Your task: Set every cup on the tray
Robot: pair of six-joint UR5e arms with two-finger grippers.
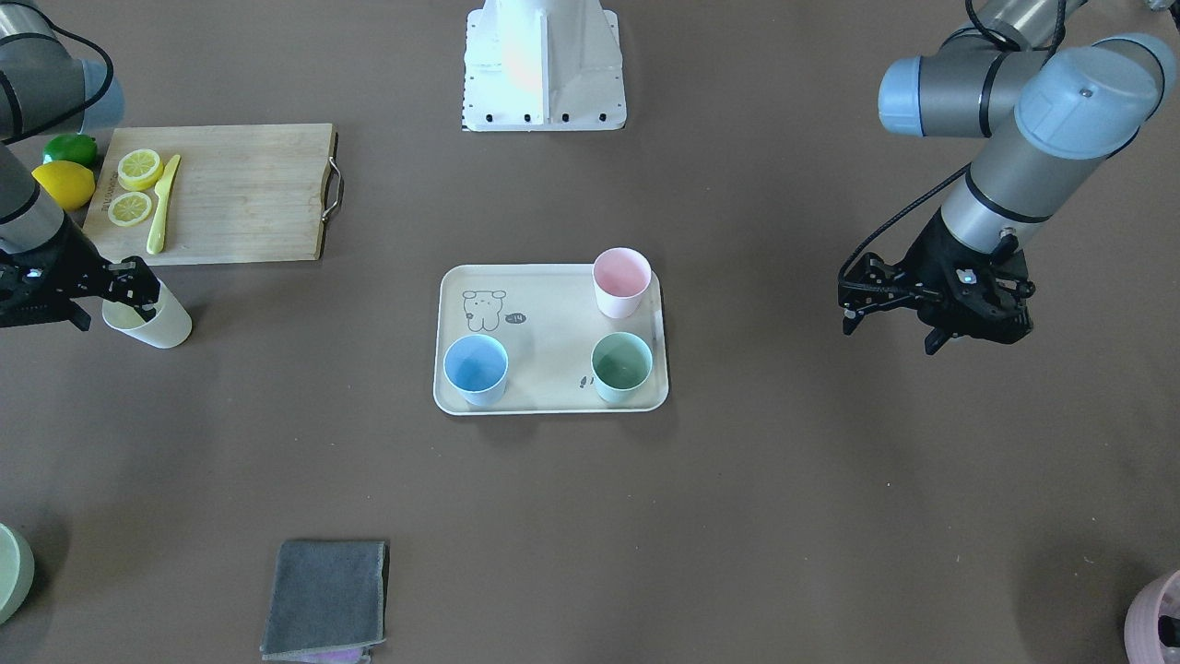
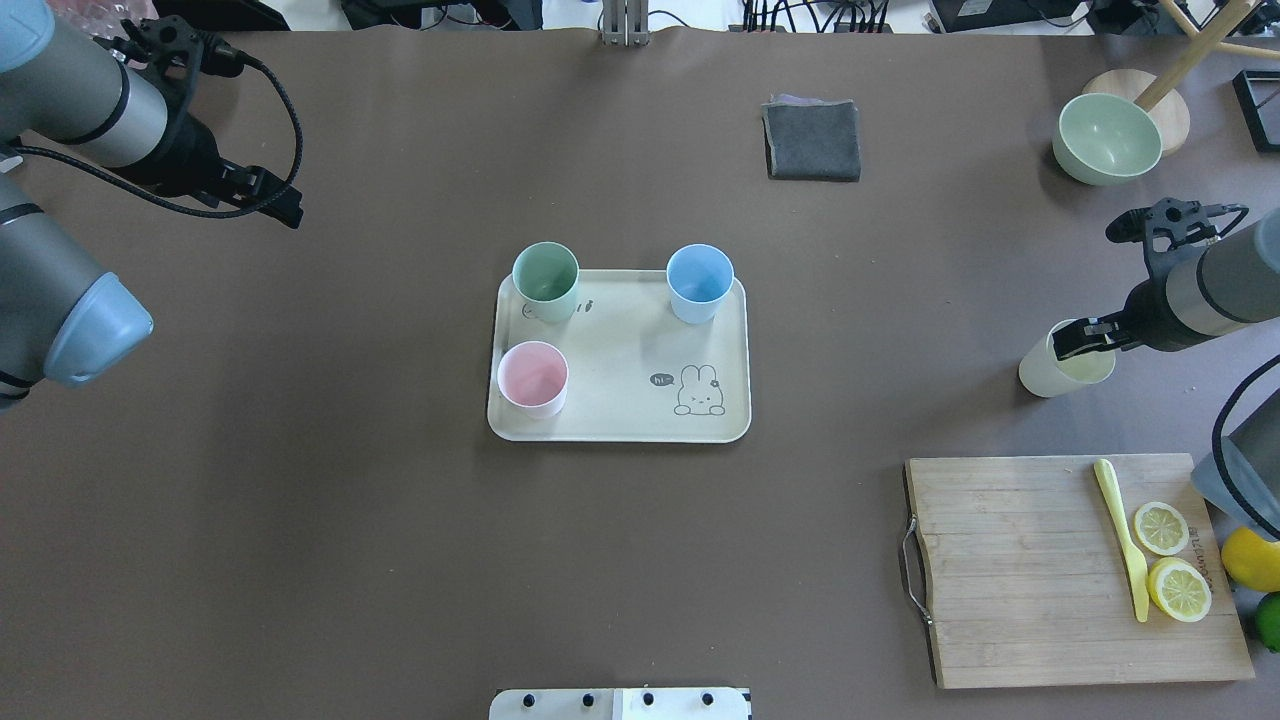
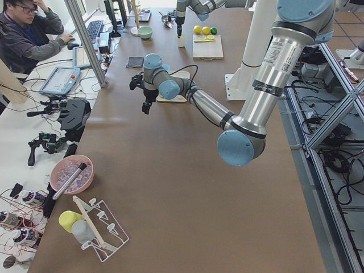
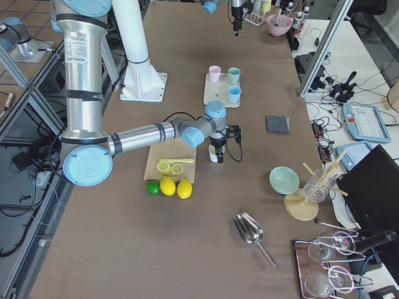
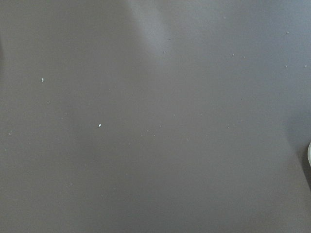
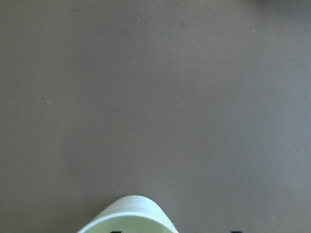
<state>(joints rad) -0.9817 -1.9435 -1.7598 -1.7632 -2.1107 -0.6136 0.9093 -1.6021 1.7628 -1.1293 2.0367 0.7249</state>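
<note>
One cream cup (image 2: 1040, 376) stands off the tray (image 2: 612, 352), on the table (image 2: 400, 560) well to the robot's right. We see the right tool (image 2: 1082, 342) spread open astride its rim, gripping nothing yet.

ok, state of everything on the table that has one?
pink cup: upright, on tray
blue cup: upright, on tray
green cup: upright, on tray
cream cup: upright, off tray
right gripper: open, at cream cup's rim
left gripper: open, empty
lemon halves: cut, on cutting board
cloth: folded
</note>
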